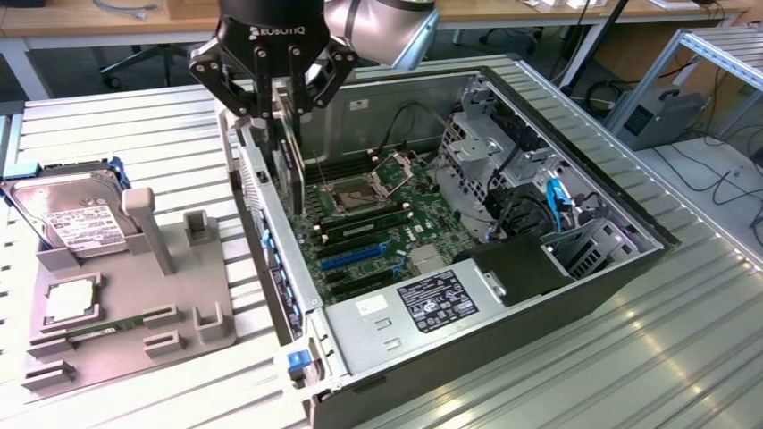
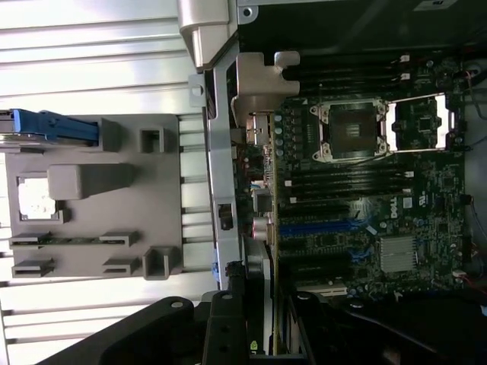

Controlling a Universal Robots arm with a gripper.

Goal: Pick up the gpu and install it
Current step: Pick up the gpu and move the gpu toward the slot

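Power supply [image 1: 435, 304] with black label nearest, in near corner of open computer case [image 1: 513, 357]. Behind it, motherboard [image 1: 381, 234]: blue slot [image 1: 357, 257], silver heatsink [image 1: 421, 260], open CPU socket [image 1: 354, 191]. Grey fixture tray [image 1: 131, 357] outside case at exterior view's left, carrying memory stick [image 1: 102, 329] and hard drive [image 1: 74, 223]. Farther back, gripper [image 1: 284, 100], fingers clamped on gpu [image 1: 284, 165]. Gpu upright, edge-on, just beside case's slotted rear wall [image 1: 264, 241], above motherboard, clear of blue slot. Drive cage [image 1: 477, 147] well apart at exterior view's right.
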